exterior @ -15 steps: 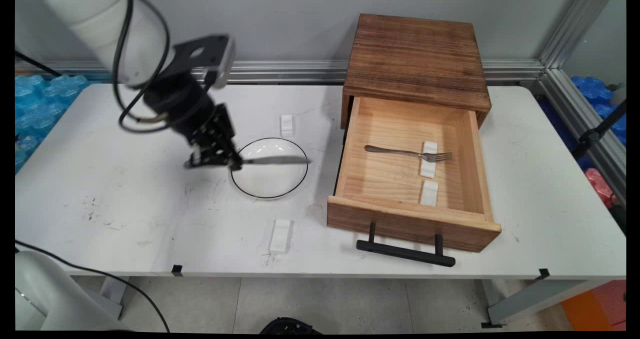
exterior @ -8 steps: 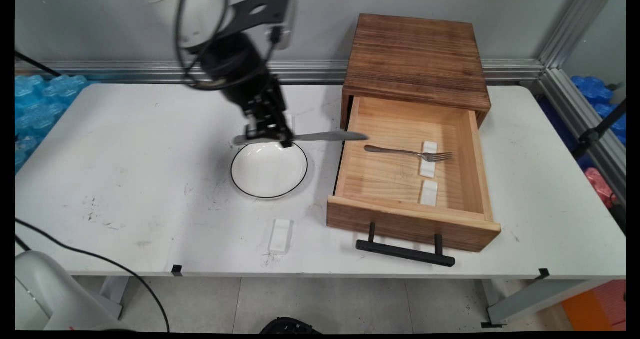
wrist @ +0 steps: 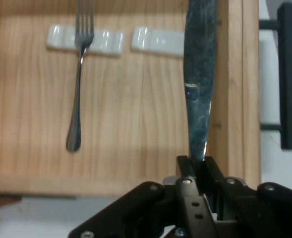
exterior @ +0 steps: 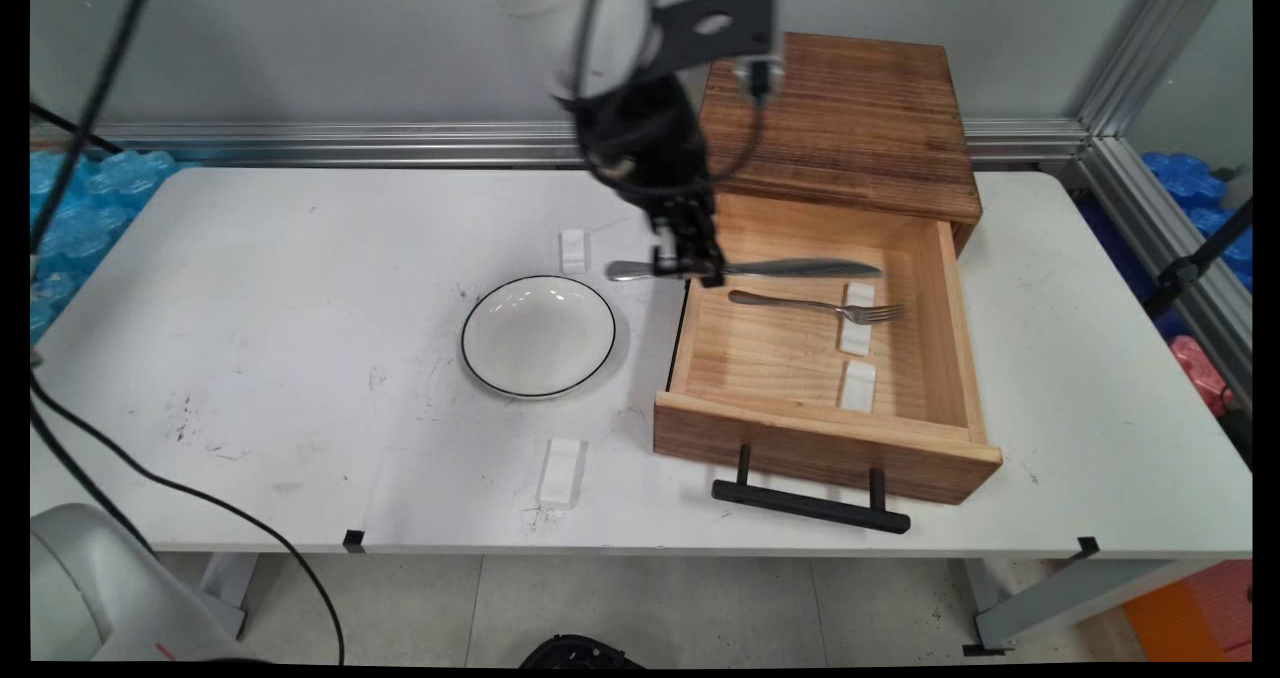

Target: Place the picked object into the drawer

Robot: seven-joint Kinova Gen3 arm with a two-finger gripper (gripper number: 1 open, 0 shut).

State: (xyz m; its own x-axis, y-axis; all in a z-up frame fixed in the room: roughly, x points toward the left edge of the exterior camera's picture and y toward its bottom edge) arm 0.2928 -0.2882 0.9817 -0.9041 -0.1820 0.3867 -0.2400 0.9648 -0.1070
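Note:
My gripper [exterior: 688,266] [wrist: 197,166] is shut on a metal table knife [exterior: 790,268] [wrist: 199,74], held level in the air above the left wall of the open wooden drawer [exterior: 690,353] [wrist: 136,134]. The blade reaches out over the drawer's inside. Below it a fork [exterior: 815,306] [wrist: 79,84] lies in the drawer, its tines resting on a white rest [exterior: 858,320] [wrist: 103,40]. A second white rest [exterior: 859,386] [wrist: 158,39] beside it bears nothing.
A white bowl with a black rim [exterior: 538,336] stands on the table left of the drawer. Two white rests lie on the table, one behind the bowl [exterior: 573,249] and one near the front edge [exterior: 560,471]. The drawer's black handle [exterior: 810,503] sticks out toward the front.
The arm has carried the knife rightward and up, from over the bowl to over the drawer's left wall. Bowl, fork and drawer have stayed put.

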